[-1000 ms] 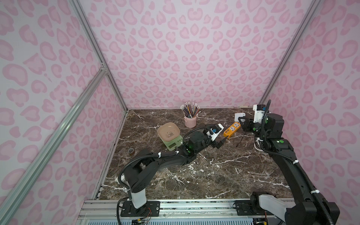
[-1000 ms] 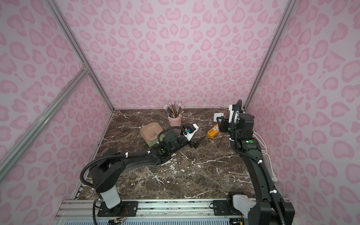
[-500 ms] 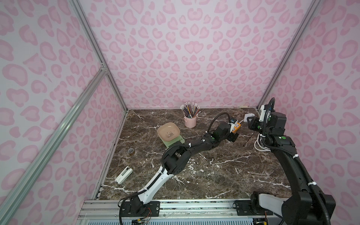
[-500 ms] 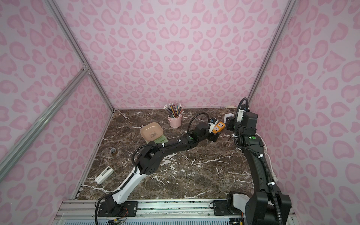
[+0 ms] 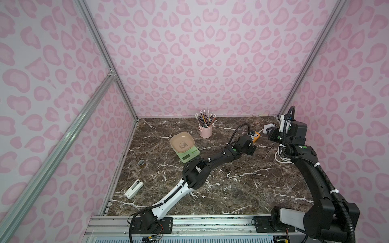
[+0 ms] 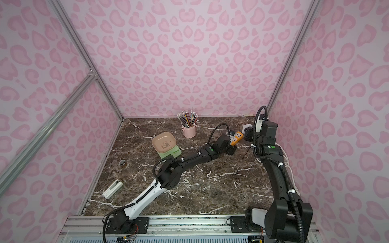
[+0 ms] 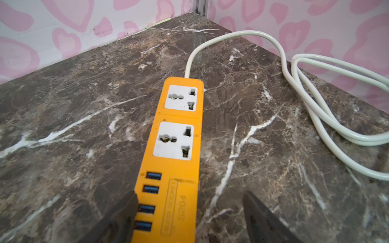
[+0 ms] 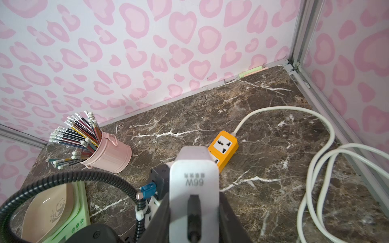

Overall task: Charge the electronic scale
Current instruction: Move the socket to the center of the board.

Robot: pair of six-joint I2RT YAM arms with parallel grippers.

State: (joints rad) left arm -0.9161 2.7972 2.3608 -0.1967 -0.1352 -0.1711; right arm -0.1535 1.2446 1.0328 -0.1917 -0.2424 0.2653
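For the left claw [image 7: 189, 194]: open, down low over the end of the orange power strip [image 7: 179, 134] with the blue slots. One dark finger [image 7: 120, 221] right at the strip's edge, the other finger off to the side, with bare desk [image 7: 73, 126] showing between it and the strip. No squeeze on the strip. Straight ahead of this claw, two white sockets on the strip, and past them a white cord [image 7: 294, 69] curling away toward the wall. For the right claw [image 8: 193, 195]: shut tight on a white charger [image 8: 193, 174], with a black cable [image 8: 193, 210] plugged into the charger's near face. Up in the air, off the desk, not touching the strip. Just ahead of and below this claw, the far end of the same orange strip. In both top views, the two claws near each other, with the strip between them. Well behind the left claw, beside its arm, the electronic scale [image 5: 189, 155]: mint green, flat on the desk, with a pink panda tray on top. Off to the side of the left claw, nearer the back wall, a pink cup of pencils [image 5: 205, 131]. Far back from both claws, a roll of tape [image 5: 141, 163] and a small white thing [image 5: 133, 188].
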